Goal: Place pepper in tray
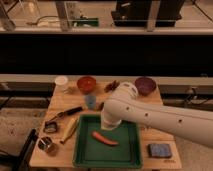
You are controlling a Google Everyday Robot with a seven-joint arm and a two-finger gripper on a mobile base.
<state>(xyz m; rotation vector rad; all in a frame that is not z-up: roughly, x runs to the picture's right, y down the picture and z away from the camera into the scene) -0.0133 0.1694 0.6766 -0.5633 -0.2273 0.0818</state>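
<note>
The orange-red pepper point(105, 138) lies flat on the floor of the green tray point(126, 155), near its middle, with its tapered end pointing right. My gripper point(108, 125) is at the end of the big white arm, over the tray's back edge, just above and behind the pepper and apart from it. The arm's wrist hides most of the gripper.
On the wooden table: an orange bowl point(86, 83), a purple bowl point(145, 85), a white cup point(61, 80), a blue cup point(90, 101), a pale long vegetable point(70, 129), a black-handled tool point(67, 113), a metal cup point(46, 144) and a blue-grey sponge point(159, 150).
</note>
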